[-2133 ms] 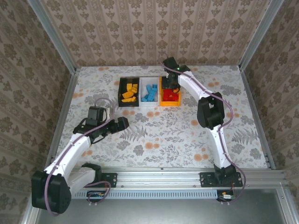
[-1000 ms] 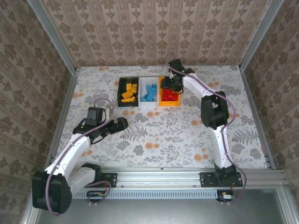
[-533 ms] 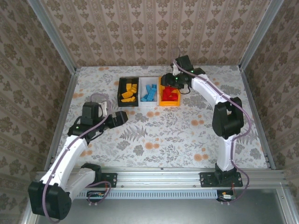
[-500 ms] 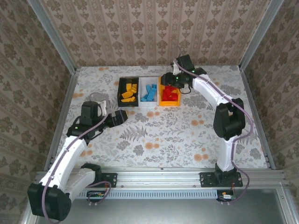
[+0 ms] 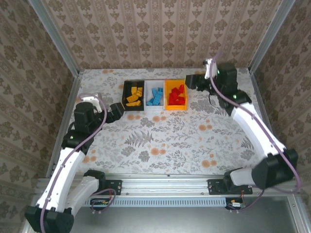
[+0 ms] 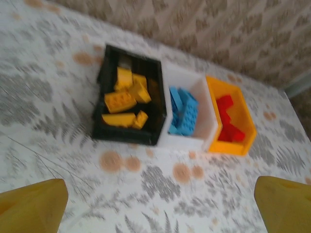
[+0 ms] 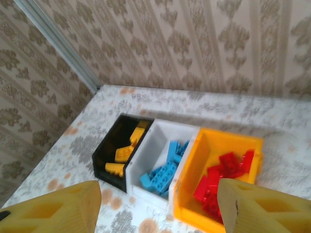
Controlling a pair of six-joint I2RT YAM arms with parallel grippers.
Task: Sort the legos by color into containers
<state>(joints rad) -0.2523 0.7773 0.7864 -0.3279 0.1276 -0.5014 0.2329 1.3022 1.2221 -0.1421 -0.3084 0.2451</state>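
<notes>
Okay, left gripper [image 5: 115, 110] is spread wide open, with nothing between its yellow fingers [image 6: 31, 206] and touching nothing. It hangs over the floral table [image 5: 160, 141], on the near-left side of the bins and apart from them. Bare tablecloth lies between this gripper and the bins, with nothing in the way.

All three bins are joined in a row toward the far side of the table. The black bin [image 6: 129, 136] is on the left and holds the yellow legos [image 6: 121, 102]. The white bin [image 6: 184, 142] is in the middle and holds the blue legos [image 6: 183, 114]. The orange bin [image 6: 228, 148] is on the right and holds the red legos [image 6: 226, 121]. No loose legos can be seen on the cloth.

Further back, the right gripper [image 5: 193, 81] is only partly open and empty. It sits just beside the far-right corner of the orange bin, pointing left toward it without touching it. In the right wrist view the orange bin is nearest to its fingers and the black bin farthest.

Wallpaper wall [image 5: 160, 29] stands behind the bins.
</notes>
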